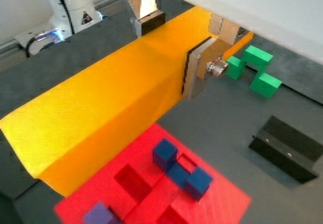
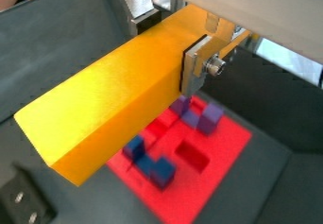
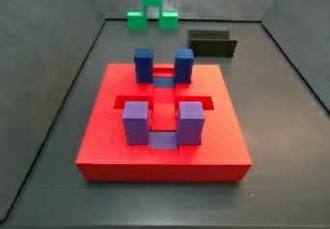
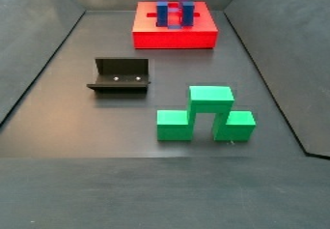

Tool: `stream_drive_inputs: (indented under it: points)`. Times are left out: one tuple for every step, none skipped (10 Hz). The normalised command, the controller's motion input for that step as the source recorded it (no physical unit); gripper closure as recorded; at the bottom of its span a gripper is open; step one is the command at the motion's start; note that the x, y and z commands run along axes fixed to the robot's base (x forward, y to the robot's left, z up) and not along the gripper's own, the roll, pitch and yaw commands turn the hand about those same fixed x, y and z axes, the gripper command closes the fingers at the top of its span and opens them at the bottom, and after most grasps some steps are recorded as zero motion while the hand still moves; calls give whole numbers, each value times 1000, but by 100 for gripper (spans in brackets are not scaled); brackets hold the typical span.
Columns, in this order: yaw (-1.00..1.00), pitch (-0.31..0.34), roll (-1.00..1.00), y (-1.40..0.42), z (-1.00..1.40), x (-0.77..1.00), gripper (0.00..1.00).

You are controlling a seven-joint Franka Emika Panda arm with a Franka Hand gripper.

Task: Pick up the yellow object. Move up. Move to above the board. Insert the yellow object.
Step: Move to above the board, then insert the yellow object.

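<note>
In both wrist views my gripper (image 1: 175, 46) is shut on the yellow object (image 1: 108, 100), a long yellow-orange bar; it also shows in the wrist view (image 2: 113, 95). A silver finger (image 1: 202, 69) presses flat on each side face of it. The bar hangs in the air over the board (image 1: 217, 205), the red platform, which also shows under it in a wrist view (image 2: 209, 166). Both side views show the board (image 3: 161, 163) (image 4: 175, 40) with its upright blue blocks (image 3: 145, 65) and purple blocks (image 3: 135, 123). Neither the gripper nor the bar shows in the side views.
A green stepped block (image 4: 204, 115) (image 3: 152, 15) (image 1: 259, 72) and a small black open box (image 4: 119, 76) (image 3: 211, 43) (image 1: 290, 145) sit on the dark floor away from the board. Dark walls enclose the floor.
</note>
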Motion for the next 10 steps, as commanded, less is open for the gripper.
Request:
stream_drive_inputs:
  points:
    - [12,159,94,-286,61,251,100]
    - [0,0,0,-89,-143,0,100]
    - [0,0,0,-123,-211,0,100]
    - [0,-6,-14,-177,-300,0,100]
    - [0,0,0,-209,-277,0,100]
    - [0,0,0,-231,-280,0,100]
    - [0,0,0,-246,-303,0,100]
    - [0,0,0,-263,-331,37,100]
    - [0,0,0,-231,-320,46,100]
    - [0,0,0,-314,-334,129,100]
